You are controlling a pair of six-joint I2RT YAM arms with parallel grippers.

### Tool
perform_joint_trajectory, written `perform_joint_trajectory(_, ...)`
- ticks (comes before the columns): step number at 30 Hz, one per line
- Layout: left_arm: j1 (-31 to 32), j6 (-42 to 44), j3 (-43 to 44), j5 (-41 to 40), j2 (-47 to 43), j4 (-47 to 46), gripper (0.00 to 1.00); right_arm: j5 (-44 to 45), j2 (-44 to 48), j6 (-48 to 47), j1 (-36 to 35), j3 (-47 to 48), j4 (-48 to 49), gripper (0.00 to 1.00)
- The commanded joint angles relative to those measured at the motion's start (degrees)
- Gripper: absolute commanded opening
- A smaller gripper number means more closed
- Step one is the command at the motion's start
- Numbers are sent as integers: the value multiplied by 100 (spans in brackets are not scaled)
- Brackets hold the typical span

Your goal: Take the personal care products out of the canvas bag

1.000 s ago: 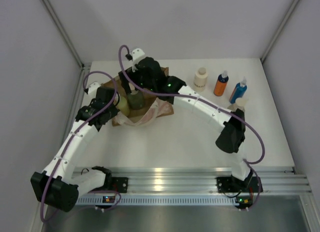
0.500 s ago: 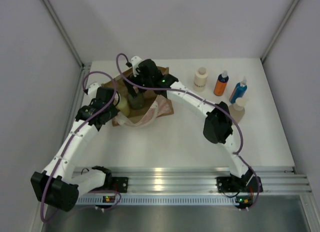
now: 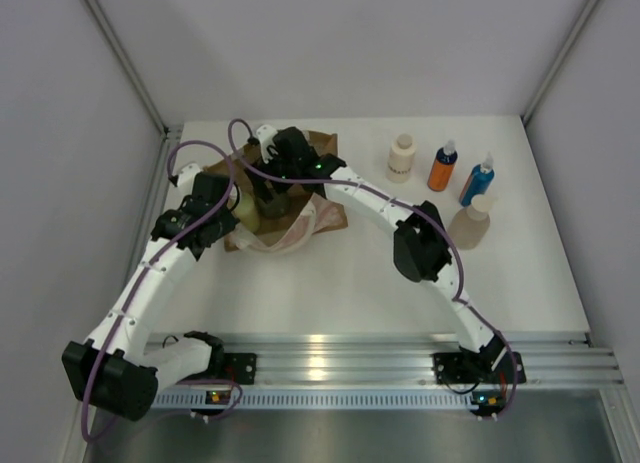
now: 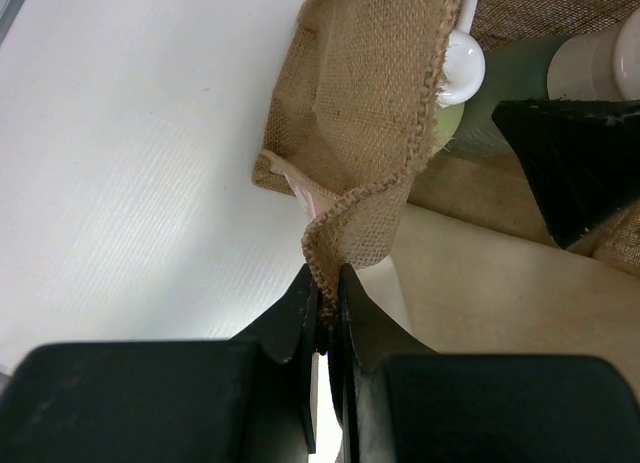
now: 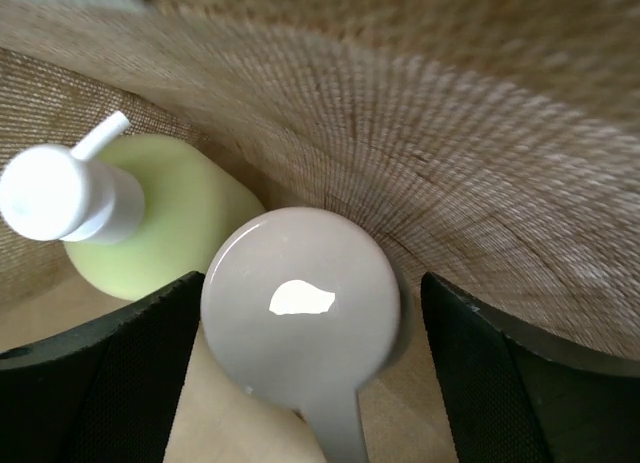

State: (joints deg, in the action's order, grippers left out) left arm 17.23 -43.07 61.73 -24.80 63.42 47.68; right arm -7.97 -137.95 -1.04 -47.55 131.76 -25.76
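While left claw [image 4: 328,313] pinches canvas bag [image 4: 370,93], right claw [image 5: 310,293] gapes astride grey-green bottle [image 5: 290,253].

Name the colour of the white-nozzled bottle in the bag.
A yellow-green bottle, best seen in the right wrist view.

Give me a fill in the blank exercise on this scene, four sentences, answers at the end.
The canvas bag has its edge pinched by the ____ fingers.
____ bottles stand on the table outside the bag.
The orange bottle stands between the cream bottle and the ____ one.
Inside the bag, the right fingers straddle the grey-green bottle at its ____.
Missing words: left, four, blue, cap.
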Motion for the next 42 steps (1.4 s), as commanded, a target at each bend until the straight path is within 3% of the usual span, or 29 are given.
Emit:
perform_joint_trajectory(1, -10, 202, 111, 238, 65, 479, 0, -205, -109, -37, 44, 280, 545, 83)
perform_joint_trajectory(2, -10, 211, 111, 273, 100, 479, 0, -188, -109, -46, 35, 271, 589, 76)
perform_joint_trajectory(3, -18, 220, 119, 291, 118, 470, 0, -188, -109, -54, 44, 253, 650, 60)
perform_joint_trajectory(6, -10, 229, 111, 326, 145, 479, 0, -302, 48, -54, 53, -61, 974, 41)
perform_joint_trajectory(10, -10, 229, 67, 335, 136, 479, 0, -354, 330, -46, 62, -441, 1388, 35)
perform_joint_trajectory(11, -10, 220, 58, 335, 153, 479, 0, -389, 339, -37, 70, -441, 1415, 28)
perform_joint_trajectory(12, -10, 229, 58, 344, 153, 470, 0, -407, 356, -28, 70, -441, 1450, 14)
perform_joint_trajectory(15, -10, 229, 67, 353, 171, 479, 0, -416, 444, -2, 70, -450, 1600, 0)
perform_joint_trajectory(21, -10, 238, 76, 309, 153, 479, 0, -487, 953, 34, 79, -756, 1890, 0)
perform_joint_trajectory(29, -10, 176, 102, 291, 180, 470, 0, -679, 2333, -151, 70, -1583, 2242, 0)
perform_joint_trajectory(42, -10, 202, 119, 309, 241, 461, 0, -232, 3704, -177, 97, -1294, 2242, 0)
